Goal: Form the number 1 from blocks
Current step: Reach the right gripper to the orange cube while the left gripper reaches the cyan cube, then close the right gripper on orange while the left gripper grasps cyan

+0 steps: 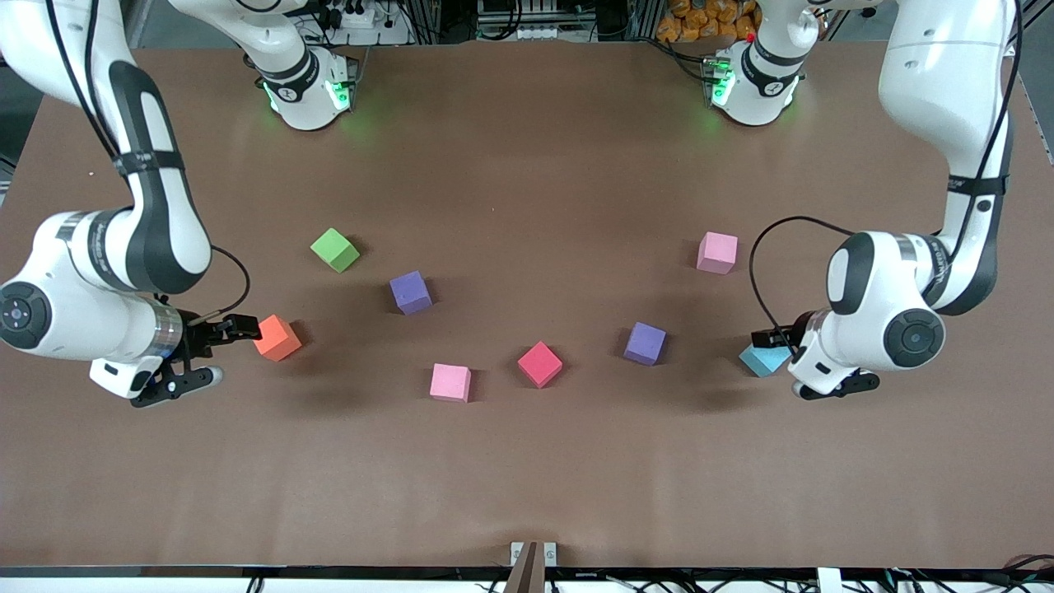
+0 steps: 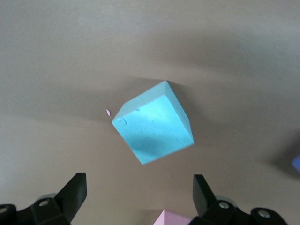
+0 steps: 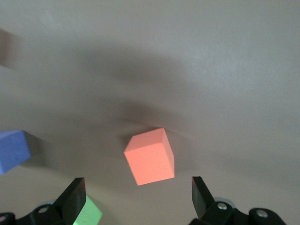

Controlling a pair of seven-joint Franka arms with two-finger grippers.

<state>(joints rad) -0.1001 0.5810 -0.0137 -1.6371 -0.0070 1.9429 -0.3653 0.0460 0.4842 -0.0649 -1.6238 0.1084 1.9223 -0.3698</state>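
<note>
The blocks lie scattered on the brown table [image 1: 527,478]: green [image 1: 335,249], purple [image 1: 410,292], orange [image 1: 277,338], pink [image 1: 450,382], red [image 1: 540,364], a second purple [image 1: 645,343], a second pink [image 1: 717,252] and cyan [image 1: 764,360]. My right gripper [image 1: 193,379] hangs open beside the orange block [image 3: 150,157], with nothing between its fingers [image 3: 137,187]. My left gripper [image 1: 840,385] hangs open beside the cyan block [image 2: 154,124], jaws wide and empty [image 2: 139,187]. The arm partly covers the cyan block in the front view.
Both robot bases [image 1: 309,91] [image 1: 753,82] stand along the table's edge farthest from the front camera. The right wrist view also catches a purple block [image 3: 13,151] and the green one [image 3: 89,213]. A pink corner [image 2: 171,219] shows in the left wrist view.
</note>
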